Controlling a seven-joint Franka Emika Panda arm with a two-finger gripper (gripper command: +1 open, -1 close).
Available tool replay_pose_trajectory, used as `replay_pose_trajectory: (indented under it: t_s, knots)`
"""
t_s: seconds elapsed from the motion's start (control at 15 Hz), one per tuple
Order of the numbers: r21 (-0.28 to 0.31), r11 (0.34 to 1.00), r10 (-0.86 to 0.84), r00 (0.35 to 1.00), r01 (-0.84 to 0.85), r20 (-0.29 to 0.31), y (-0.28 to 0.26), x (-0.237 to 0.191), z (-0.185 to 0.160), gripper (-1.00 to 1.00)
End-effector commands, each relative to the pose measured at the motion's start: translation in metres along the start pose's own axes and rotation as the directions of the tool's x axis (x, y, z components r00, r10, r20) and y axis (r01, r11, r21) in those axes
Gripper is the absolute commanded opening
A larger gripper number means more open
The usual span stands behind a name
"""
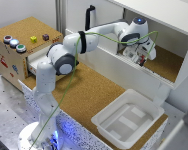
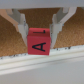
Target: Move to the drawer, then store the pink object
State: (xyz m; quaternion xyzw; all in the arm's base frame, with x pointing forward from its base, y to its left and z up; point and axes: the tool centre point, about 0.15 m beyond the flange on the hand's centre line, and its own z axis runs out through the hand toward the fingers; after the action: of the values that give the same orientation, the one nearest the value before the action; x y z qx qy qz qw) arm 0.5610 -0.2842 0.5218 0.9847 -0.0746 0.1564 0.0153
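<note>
A pink object (image 2: pixel 39 41), a small pinkish-red cube with a black letter A on its face, sits between my two fingers (image 2: pixel 59 25) in the wrist view. My gripper (image 2: pixel 39 36) is shut on it, just above a cork surface. In the exterior view my gripper (image 1: pixel 140 57) reaches into the white cabinet at the exterior view's right, and the cube shows only as a red speck (image 1: pixel 143 61). The drawer (image 1: pixel 38 61) is pulled out of the cork-covered box (image 1: pixel 24 27) at the exterior view's left, far from my gripper.
Coloured buttons (image 1: pixel 14 43), a small yellow block (image 1: pixel 33 38) and a dark purple block (image 1: pixel 45 36) sit on top of the box. A white plastic tub (image 1: pixel 125 119) stands near the front right. The white cabinet's front wall (image 1: pixel 119 67) lies between my gripper and the cork table.
</note>
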Motion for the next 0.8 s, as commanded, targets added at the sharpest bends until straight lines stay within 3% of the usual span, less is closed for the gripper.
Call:
replay_pose_trajectory:
  t_s: [0.0, 0.33, 0.73]
  knots:
    - [0.012, 0.995, -0.100, 0.995, 0.100, -0.012, -0.028, -0.063, -0.005, -1.00]
    - [0.066, 0.957, -0.287, 0.955, 0.283, 0.071, -0.089, -0.101, -0.005, -1.00]
    - [0.157, 0.828, -0.557, 0.819, 0.538, 0.137, -0.177, -0.159, -0.001, -1.00]
